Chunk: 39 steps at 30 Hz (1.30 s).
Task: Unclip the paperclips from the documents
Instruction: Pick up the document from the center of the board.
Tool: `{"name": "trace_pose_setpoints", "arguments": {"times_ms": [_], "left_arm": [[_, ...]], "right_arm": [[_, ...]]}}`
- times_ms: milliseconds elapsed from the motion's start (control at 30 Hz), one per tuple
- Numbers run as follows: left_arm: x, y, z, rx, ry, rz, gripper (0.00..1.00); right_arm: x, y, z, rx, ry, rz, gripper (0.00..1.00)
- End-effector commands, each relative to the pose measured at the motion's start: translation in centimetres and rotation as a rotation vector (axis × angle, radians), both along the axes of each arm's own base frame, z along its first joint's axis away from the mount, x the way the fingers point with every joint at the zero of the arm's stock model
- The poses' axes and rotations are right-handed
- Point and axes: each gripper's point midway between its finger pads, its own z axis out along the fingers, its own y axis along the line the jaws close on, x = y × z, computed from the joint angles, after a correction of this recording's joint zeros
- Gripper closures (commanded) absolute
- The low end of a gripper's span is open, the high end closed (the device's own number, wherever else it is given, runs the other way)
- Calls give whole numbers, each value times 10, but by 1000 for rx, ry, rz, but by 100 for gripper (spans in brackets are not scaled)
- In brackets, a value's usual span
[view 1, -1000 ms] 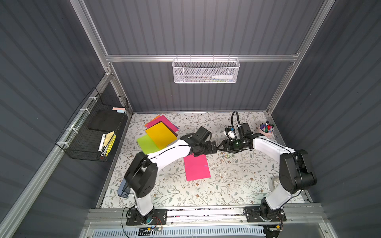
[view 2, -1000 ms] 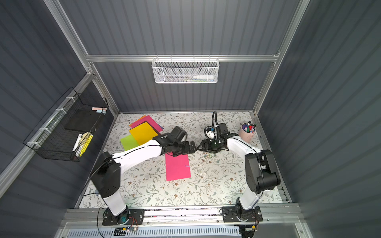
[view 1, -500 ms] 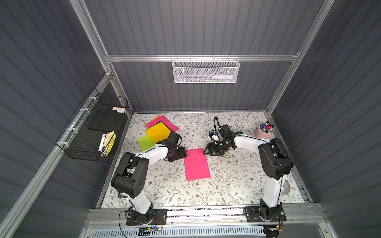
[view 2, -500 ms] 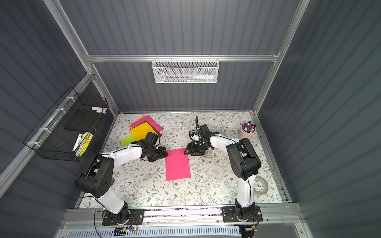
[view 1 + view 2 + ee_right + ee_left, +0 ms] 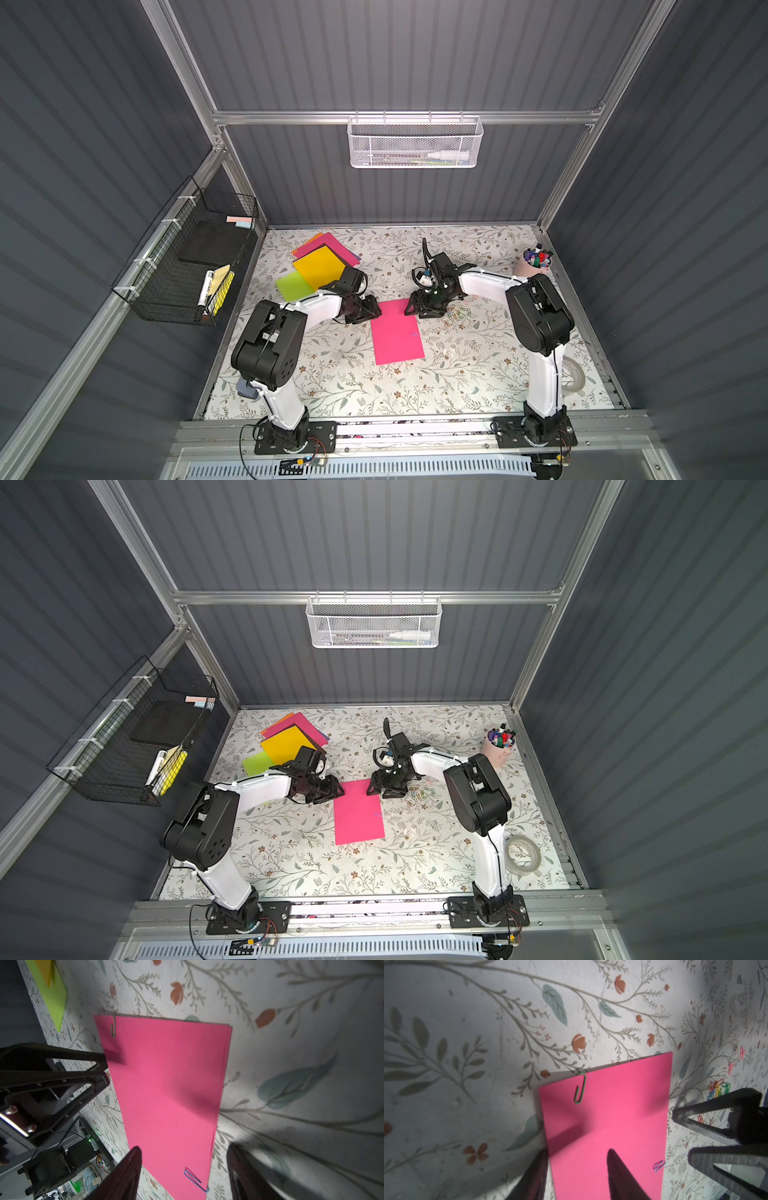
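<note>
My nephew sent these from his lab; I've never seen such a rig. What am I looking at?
The left arm and right arm are robots with two-fingered jaws, at a flowered table. Top views look down from overhead; wrist views come from a camera on each arm. Between them lies a pink sheet bearing a green paperclip and a blue paperclip. Loose paperclips, coloured sheets and a marker cup lie nearby. Both pairs of jaws stand open at the sheet's far corners; nothing is held.

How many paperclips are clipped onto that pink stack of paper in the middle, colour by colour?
Green paperclip: 1
Blue paperclip: 1
Total on the pink stack: 2
</note>
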Motion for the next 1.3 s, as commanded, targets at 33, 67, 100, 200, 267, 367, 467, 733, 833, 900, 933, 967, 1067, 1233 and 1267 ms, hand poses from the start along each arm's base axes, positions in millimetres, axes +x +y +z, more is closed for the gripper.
{"name": "trace_pose_setpoints", "arguments": {"times_ms": [33, 67, 100, 200, 267, 367, 467, 733, 833, 900, 933, 967, 1067, 1233, 1267], "left_arm": [[-31, 11, -40, 49, 131, -25, 54], [-33, 12, -42, 50, 136, -28, 55], [-34, 11, -45, 49, 138, -30, 55], [-36, 9, -50, 33, 143, -35, 56], [-39, 8, -54, 23, 149, -41, 56], [-45, 7, -62, 11, 168, -49, 56], [-50, 7, -66, 7, 181, -52, 57], [-55, 3, -69, -26, 197, -65, 57], [-57, 3, -69, -28, 200, -65, 58], [-58, 3, -68, -30, 199, -66, 58], [-59, 4, -68, -29, 203, -65, 58], [-60, 4, -68, -29, 203, -65, 58], [-62, 3, -65, -38, 208, -69, 57], [-44, -4, -38, -67, 136, -84, 42], [-38, -6, -28, -75, 105, -85, 37]], "right_arm": [[-8, 2, -14, -58, 47, 2, 32], [-8, 4, -15, -61, 49, 5, 32], [-9, 6, -17, -65, 51, 10, 32], [-9, 10, -19, -76, 54, 16, 32], [-8, 13, -21, -75, 57, 17, 32], [-6, 19, -21, -53, 58, 16, 31], [-2, 26, -16, -14, 51, 20, 30], [3, 43, -7, 53, 37, 49, 18], [4, 44, -7, 53, 36, 40, 19], [4, 43, -9, 49, 43, 34, 26], [5, 42, -10, 49, 42, 30, 30], [5, 42, -9, 54, 38, 27, 34], [4, 42, -6, 64, 34, 27, 57], [11, 43, 6, 99, -24, 37, 77], [12, 42, 10, 113, -36, 36, 80]]}}
